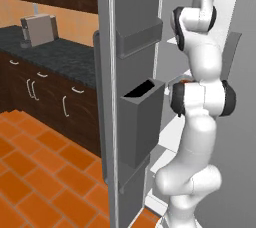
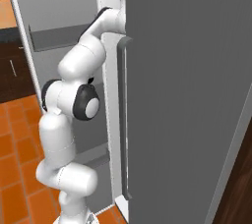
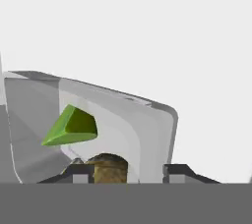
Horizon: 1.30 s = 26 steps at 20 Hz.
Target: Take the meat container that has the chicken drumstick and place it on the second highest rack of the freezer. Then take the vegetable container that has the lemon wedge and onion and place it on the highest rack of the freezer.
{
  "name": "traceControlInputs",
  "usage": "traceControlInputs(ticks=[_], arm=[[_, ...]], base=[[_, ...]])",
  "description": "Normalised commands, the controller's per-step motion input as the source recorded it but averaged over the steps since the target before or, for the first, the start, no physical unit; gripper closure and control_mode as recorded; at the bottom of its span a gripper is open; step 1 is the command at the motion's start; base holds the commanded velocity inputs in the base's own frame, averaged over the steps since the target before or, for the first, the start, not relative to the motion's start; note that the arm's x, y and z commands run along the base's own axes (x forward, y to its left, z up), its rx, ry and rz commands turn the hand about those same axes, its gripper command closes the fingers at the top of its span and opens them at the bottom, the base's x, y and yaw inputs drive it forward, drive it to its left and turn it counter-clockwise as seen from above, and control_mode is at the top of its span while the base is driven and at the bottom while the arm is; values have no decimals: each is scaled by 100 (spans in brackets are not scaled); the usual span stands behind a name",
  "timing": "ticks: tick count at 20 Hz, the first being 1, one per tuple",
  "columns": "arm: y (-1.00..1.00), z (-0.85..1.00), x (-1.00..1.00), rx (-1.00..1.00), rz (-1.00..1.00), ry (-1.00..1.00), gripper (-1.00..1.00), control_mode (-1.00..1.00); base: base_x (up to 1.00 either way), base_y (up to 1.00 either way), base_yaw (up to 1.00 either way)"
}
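Two fingers (image 3: 84,173) stand partly apart astride the vegetable container (image 3: 147,125) wall, grip unclear.

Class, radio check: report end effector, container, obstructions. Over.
End effector open, straddling the container wall. Vegetable container with lemon wedge and onion sits on white freezer shelf. No obstruction seen.

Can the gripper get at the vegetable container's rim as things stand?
Probably yes. In the hand view the gripper sits right at the vegetable container, one finger inside by the onion, the other outside its wall, nothing between. The lemon wedge lies clear.
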Motion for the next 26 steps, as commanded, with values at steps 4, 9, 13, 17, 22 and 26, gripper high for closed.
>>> traceControlInputs(ticks=[4,9,13,17,22,26], arm=[[53,-28,-74,-11,6,-52,-100,-100],[38,-14,-100,-9,23,-21,-100,-100],[40,-23,-100,-8,21,-18,-100,-100],[73,3,-100,-18,16,-24,-100,-100],[100,0,-100,-37,11,-22,-100,-100],[97,0,-100,-48,6,-20,-100,-100]], base=[[0,0,0],[0,0,0],[0,0,0],[0,0,0],[0,0,0],[0,0,0]])
